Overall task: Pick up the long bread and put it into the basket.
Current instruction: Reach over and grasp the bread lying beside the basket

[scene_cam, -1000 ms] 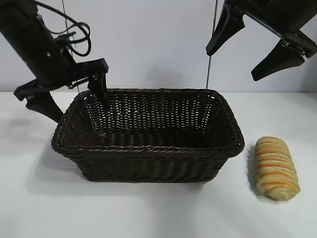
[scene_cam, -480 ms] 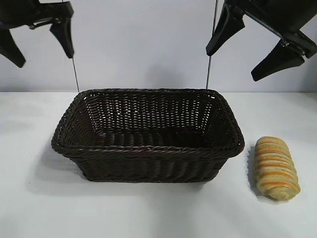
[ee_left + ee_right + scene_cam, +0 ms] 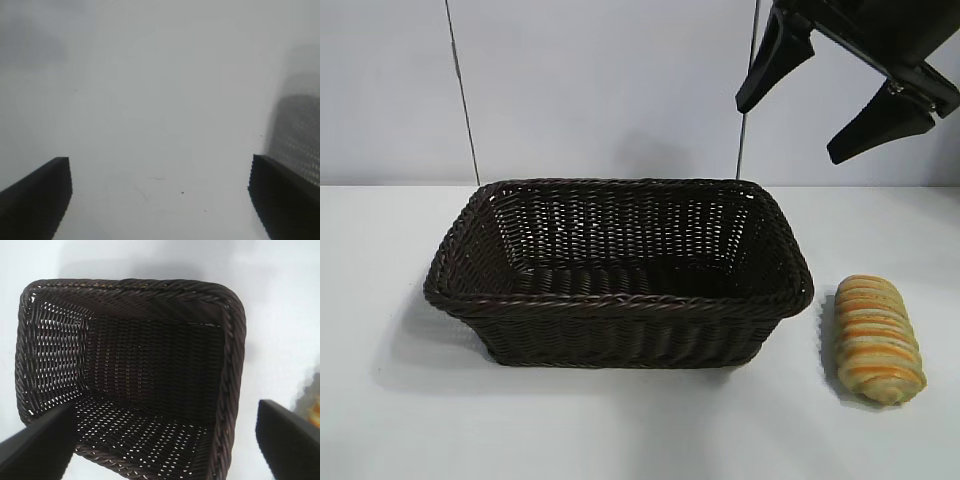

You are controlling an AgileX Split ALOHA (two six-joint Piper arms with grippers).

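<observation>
Long bread (image 3: 877,338) lying on the white bench (image 3: 620,430) at lower right, just beside the empty basket (image 3: 618,300), right gripper (image 3: 825,105) at upper right, fingers spread, left gripper (image 3: 160,200) fingers spread over bare bench

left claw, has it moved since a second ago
Yes. It rose from beside the basket's left rim and left the exterior view; the left claw is open.

Long bread (image 3: 314,407) cropped, blurred at right wrist view's edge
</observation>
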